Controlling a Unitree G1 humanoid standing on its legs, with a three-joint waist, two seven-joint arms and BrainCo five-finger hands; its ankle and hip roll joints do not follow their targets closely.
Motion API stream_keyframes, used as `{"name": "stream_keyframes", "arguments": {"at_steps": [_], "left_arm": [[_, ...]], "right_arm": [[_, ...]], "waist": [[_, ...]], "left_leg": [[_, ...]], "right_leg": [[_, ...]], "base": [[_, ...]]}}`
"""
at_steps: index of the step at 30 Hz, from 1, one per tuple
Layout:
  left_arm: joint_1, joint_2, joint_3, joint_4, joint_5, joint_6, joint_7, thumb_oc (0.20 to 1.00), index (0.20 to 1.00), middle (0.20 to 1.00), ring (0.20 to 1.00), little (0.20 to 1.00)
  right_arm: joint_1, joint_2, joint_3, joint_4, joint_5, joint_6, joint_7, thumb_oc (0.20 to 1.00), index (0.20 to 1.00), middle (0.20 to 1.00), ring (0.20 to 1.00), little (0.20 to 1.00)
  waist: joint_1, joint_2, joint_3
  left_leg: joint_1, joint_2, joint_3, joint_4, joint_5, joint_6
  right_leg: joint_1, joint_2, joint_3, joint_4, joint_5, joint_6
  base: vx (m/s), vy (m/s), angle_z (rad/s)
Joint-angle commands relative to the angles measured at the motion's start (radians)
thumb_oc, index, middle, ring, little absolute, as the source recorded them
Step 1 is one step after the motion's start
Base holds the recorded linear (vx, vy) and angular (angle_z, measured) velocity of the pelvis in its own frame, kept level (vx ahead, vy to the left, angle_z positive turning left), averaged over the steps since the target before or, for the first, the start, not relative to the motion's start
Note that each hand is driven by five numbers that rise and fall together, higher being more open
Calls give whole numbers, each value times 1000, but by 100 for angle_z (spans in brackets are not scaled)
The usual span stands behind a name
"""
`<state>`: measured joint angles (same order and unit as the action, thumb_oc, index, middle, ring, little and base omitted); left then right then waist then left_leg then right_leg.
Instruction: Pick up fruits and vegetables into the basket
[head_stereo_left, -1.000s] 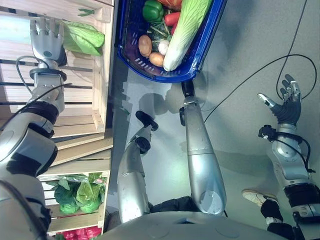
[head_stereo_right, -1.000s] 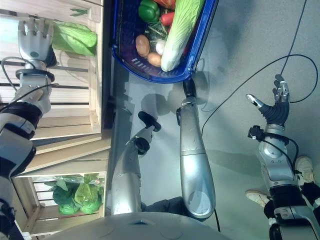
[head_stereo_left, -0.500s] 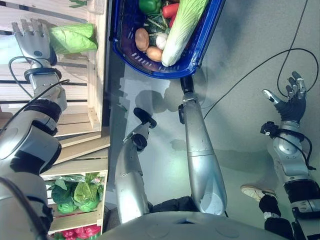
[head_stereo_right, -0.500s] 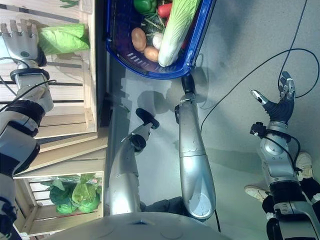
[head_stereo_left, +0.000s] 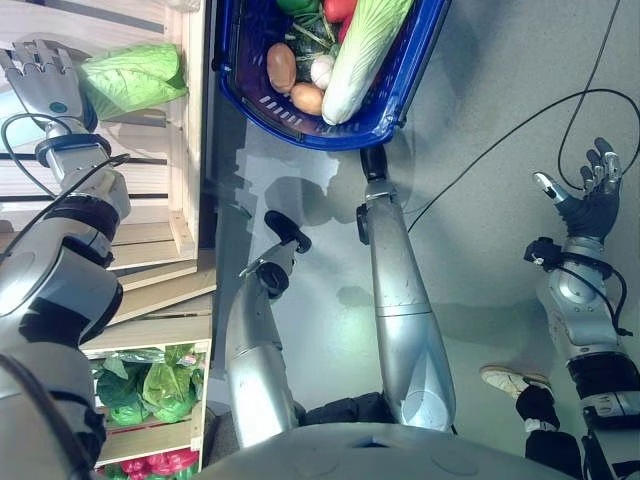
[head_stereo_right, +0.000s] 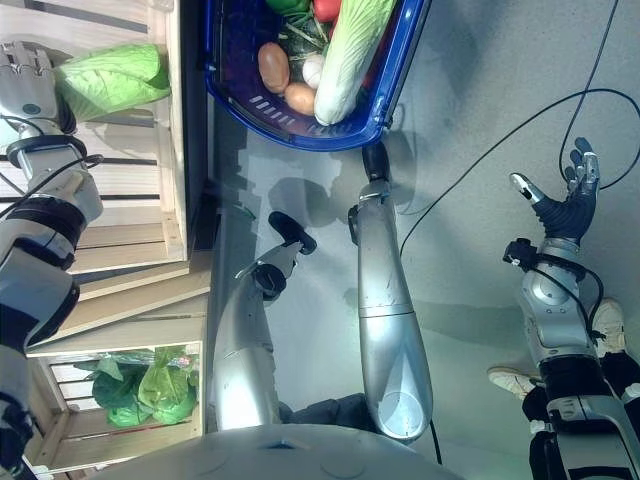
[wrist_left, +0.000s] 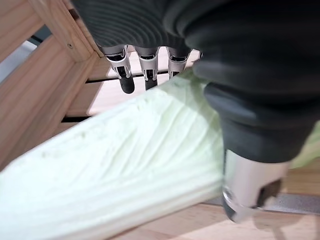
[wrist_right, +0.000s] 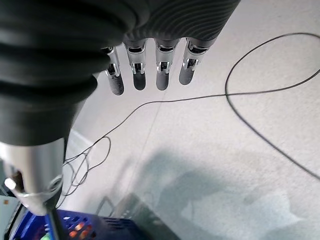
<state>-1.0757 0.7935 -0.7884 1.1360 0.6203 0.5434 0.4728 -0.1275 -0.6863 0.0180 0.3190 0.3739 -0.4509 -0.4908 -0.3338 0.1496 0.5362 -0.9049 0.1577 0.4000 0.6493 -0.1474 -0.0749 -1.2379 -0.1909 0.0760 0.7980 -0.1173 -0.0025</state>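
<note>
The left hand (head_stereo_left: 45, 80) has moved further into the wooden crate (head_stereo_left: 190, 120), toward its far wall, and now sits beside the green cabbage (head_stereo_left: 130, 80); the right hand (head_stereo_left: 590, 200) has drifted slightly outward, fingers spread.

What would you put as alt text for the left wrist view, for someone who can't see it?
The robot's left hand reaches over a pale green cabbage lying in a wooden crate, fingers straight above the leaves and not closed round them.

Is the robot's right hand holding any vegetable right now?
No: the right hand hangs open over bare grey floor, fingers straight, far from the blue plastic basket.
</note>
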Motion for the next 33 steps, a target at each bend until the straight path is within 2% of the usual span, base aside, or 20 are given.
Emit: {"name": "stream_keyframes", "arguments": {"at_steps": [1,4,13,16,19,21,23,24,25,26,28,31,32,33], "left_arm": [[68,60,51,124,-65,45,-11,200,200,200,200,200],[86,64,62,120,-120,30,7,200,200,200,200,200],[206,84,164,54,-167,-47,93,200,200,200,200,200],[257,92,208,13,-204,-95,120,200,200,200,200,200],[332,95,280,-54,-304,-210,155,200,200,200,200,200],[392,94,352,-125,-335,-308,163,200,200,200,200,200],[416,97,380,-149,-347,-352,159,200,200,200,200,200],[447,97,415,-181,-364,-413,158,200,200,200,200,200],[461,96,429,-198,-362,-424,157,200,200,200,200,200],[536,87,504,-288,-362,-493,164,200,200,200,200,200],[620,77,575,-374,-357,-571,172,200,200,200,200,200],[733,48,648,-527,-344,-650,175,200,200,200,200,200],[785,41,669,-608,-334,-666,165,200,200,200,200,200],[808,33,680,-641,-332,-689,169,200,200,200,200,200]], "right_arm": [[22,-26,13,-8,21,-79,5,1000,1000,1000,1000,1000],[23,-23,11,-17,22,-101,13,1000,1000,1000,1000,1000],[62,18,-36,-92,1,-121,48,1000,1000,1000,1000,1000],[81,29,-50,-120,-3,-124,86,1000,1000,1000,1000,1000],[101,46,-58,-165,7,-113,222,1000,1000,1000,1000,1000],[109,52,-50,-211,14,-69,307,1000,1000,1000,1000,1000],[112,51,-45,-229,15,-58,350,1000,1000,1000,1000,1000],[112,52,-40,-247,3,-50,398,1000,1000,1000,1000,1000],[113,52,-38,-256,-3,-41,407,1000,1000,1000,1000,1000],[113,48,-35,-313,10,16,483,1000,1000,1000,1000,1000],[115,44,-42,-353,41,62,544,1000,1000,1000,1000,1000],[108,61,-47,-402,86,124,638,1000,1000,1000,1000,1000],[108,75,-39,-432,100,161,673,1000,1000,1000,1000,1000],[107,84,-32,-445,110,174,692,1000,1000,1000,1000,1000]], "waist": [[-57,7,-16],[-51,0,-16],[-28,-25,-16],[-20,-31,-16],[-6,-39,-16],[11,-47,-16],[17,-52,-16],[27,-56,-16],[31,-58,-16],[53,-69,-16],[75,-79,-16],[113,-91,-17],[132,-102,-39],[143,-107,-53]], "left_leg": [[-92,-24,2,137,-124,55],[-75,-24,-2,123,-119,54],[53,-38,-28,31,-84,41],[104,-45,-37,1,-71,39],[175,-58,-53,-38,-56,37],[223,-68,-67,-66,-46,35],[243,-69,-73,-75,-44,36],[267,-73,-82,-86,-41,35],[276,-74,-85,-91,-39,35],[333,-76,-100,-115,-33,33],[391,-78,-115,-140,-26,32],[484,-84,-138,-189,-13,31],[511,-90,-136,-227,26,39],[527,-92,-141,-241,30,39]], "right_leg": [[7,44,49,-111,4,68],[32,40,38,-125,6,70],[183,15,-17,-203,22,81],[243,9,-37,-224,23,83],[330,3,-63,-257,24,86],[394,2,-84,-277,25,88],[421,1,-93,-287,25,88],[451,1,-103,-294,24,88],[463,1,-106,-299,24,89],[536,0,-126,-325,24,91],[609,-3,-146,-347,23,91],[721,-5,-171,-382,21,92],[759,-11,-189,-417,51,87],[779,-13,-196,-428,52,88]], "base": [[-49,-17,-2],[-55,-23,-3],[-63,-47,1],[-49,-44,10],[-51,-77,18],[-40,-101,10],[-17,-74,11],[-14,-70,16],[-9,-140,16],[3,-128,13],[23,-131,17],[37,-127,9],[27,-150,8],[37,-148,14]]}}
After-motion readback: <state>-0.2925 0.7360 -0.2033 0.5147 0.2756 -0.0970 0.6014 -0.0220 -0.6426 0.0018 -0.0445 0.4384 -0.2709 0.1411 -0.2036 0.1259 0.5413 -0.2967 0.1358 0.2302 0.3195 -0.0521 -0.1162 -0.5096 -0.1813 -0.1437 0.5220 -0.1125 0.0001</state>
